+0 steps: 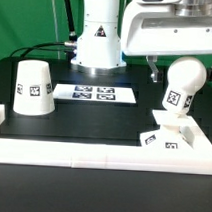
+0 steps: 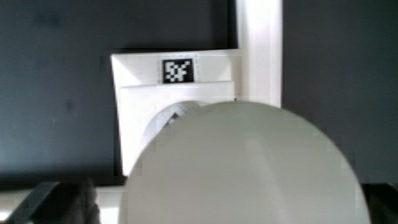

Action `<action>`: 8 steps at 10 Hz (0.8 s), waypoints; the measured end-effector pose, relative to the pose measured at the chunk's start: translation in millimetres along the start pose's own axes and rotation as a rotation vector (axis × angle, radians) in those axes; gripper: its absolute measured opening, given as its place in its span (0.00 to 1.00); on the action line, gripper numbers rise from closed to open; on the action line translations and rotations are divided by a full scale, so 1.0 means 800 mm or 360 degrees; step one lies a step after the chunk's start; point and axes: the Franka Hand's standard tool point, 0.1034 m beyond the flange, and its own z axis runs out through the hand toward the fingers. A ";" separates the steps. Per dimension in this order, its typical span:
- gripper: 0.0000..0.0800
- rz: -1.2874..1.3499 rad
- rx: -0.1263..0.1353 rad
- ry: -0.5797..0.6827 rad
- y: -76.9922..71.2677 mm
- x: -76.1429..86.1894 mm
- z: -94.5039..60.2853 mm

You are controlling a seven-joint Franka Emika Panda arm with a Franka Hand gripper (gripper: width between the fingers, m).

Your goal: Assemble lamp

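The lamp's round-headed bulb (image 1: 183, 81) stands a little tilted with its stem in the flat square base (image 1: 161, 137) at the exterior view's right. My gripper (image 1: 182, 67) hangs over it, open, with one finger on each side of the bulb head and a gap to each. In the wrist view the bulb head (image 2: 240, 165) fills the foreground and hides most of the base (image 2: 164, 82) behind it. My gripper (image 2: 217, 208) shows there only as two dark fingers (image 2: 50, 202) at the bottom corners. The cone-shaped shade (image 1: 35, 88) stands alone at the exterior view's left.
The marker board (image 1: 93, 92) lies flat between the shade and the base. A raised white wall (image 1: 92, 153) runs along the front of the black table and up its right side (image 2: 262, 40). The robot's white pedestal (image 1: 99, 39) stands behind the marker board.
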 end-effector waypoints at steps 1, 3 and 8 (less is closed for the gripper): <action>0.87 -0.0126 -0.0009 0.0000 -0.002 0.000 0.000; 0.87 -0.0419 -0.0015 0.0000 -0.002 0.000 0.000; 0.87 -0.1078 -0.0056 0.0031 -0.007 0.007 -0.005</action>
